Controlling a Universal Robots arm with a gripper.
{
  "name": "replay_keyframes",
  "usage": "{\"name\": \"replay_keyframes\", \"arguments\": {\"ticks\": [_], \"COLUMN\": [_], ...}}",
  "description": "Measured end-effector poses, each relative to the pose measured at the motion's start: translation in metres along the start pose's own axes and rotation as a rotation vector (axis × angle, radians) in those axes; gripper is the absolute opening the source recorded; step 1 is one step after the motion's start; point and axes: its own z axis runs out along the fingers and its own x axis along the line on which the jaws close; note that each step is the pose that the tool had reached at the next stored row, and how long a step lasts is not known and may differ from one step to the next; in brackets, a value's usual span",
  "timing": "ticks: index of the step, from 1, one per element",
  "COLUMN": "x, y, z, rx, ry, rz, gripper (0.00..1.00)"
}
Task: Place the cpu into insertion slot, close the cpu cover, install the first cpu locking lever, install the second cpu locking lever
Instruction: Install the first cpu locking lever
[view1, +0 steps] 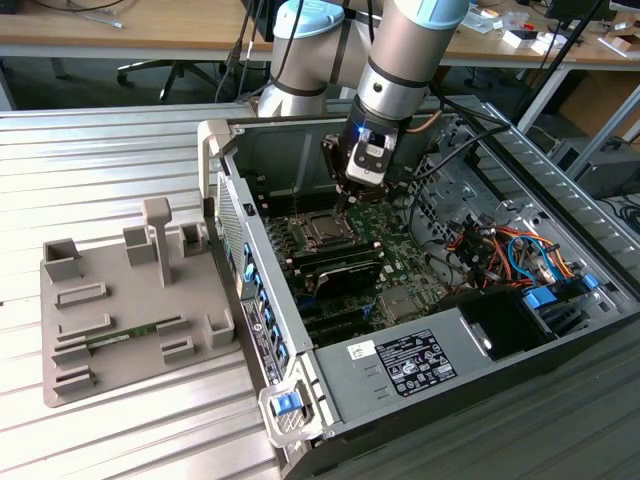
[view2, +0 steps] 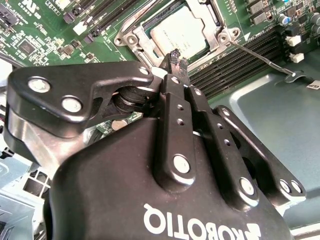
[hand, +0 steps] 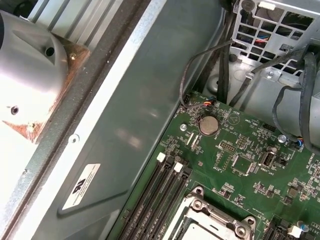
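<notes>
The cpu (view2: 177, 31) lies in the insertion slot (view1: 322, 229) on the green motherboard, its silvery top showing through the cut-out of the cpu cover (view2: 131, 37). The cover lies flat over it. My gripper (view2: 175, 59) is shut, its fingertips pressed together with nothing between them, hovering at the socket's edge beside the cover frame. In the exterior view the gripper (view1: 346, 200) hangs just above the back edge of the socket. A thin metal locking lever (view2: 260, 57) runs from the socket's corner out over the memory slots and ends in a hook.
The open computer case (view1: 225, 150) surrounds the work. Black memory slots (view2: 235, 65) flank the socket, and cables (view1: 500, 245) bunch at the exterior view's right. A grey parts tray (view1: 130, 300) sits on the table at the exterior view's left. A coin battery (hand: 208, 125) sits on the board.
</notes>
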Motion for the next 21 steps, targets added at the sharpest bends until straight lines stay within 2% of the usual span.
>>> {"name": "replay_keyframes", "arguments": {"ticks": [21], "x": [0.0000], "y": [0.0000], "z": [0.0000], "rx": [0.0012], "ry": [-0.0012], "rz": [-0.043], "gripper": [0.10]}}
